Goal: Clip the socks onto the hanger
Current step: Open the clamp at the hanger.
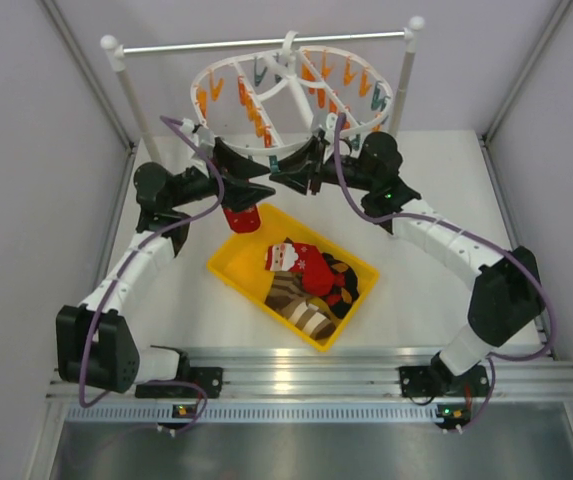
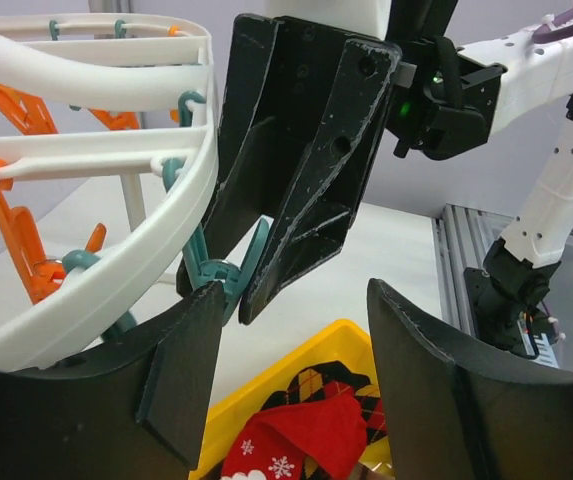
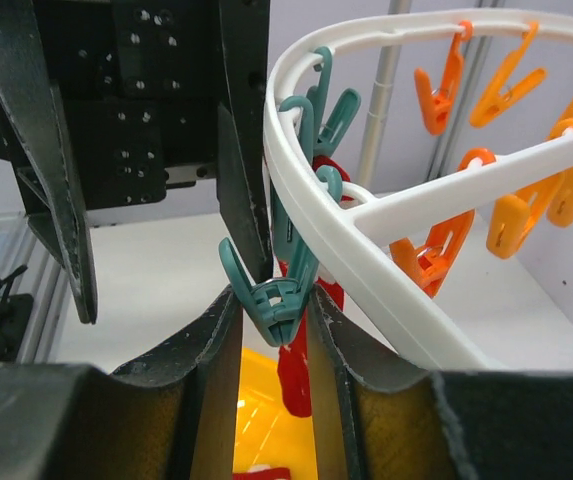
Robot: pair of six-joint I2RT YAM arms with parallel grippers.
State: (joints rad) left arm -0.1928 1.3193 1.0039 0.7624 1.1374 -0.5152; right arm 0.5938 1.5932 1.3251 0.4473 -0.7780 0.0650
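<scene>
The white round hanger (image 1: 296, 85) hangs from the rail. My right gripper (image 1: 284, 178) is shut on a teal clip (image 3: 278, 298) at the hanger's near rim (image 3: 366, 255), its jaws pressing the clip's handles. The clip also shows in the left wrist view (image 2: 221, 275). One red sock (image 1: 241, 218) hangs just behind that clip (image 3: 296, 375); what holds its top is hidden. My left gripper (image 1: 256, 188) is open and empty beside the clip (image 2: 291, 300). A second red Santa sock (image 1: 301, 262) lies in the yellow bin. A red snowflake sock (image 2: 306, 435) shows below my left jaws.
The yellow bin (image 1: 228, 262) sits mid-table and also holds a brown-and-cream striped sock (image 1: 301, 308) and a dark argyle sock (image 1: 344, 280). The white-and-metal rail stand (image 1: 266, 43) stands at the back. Orange clips (image 3: 431, 260) line the hanger's spokes. Grey walls stand on both sides.
</scene>
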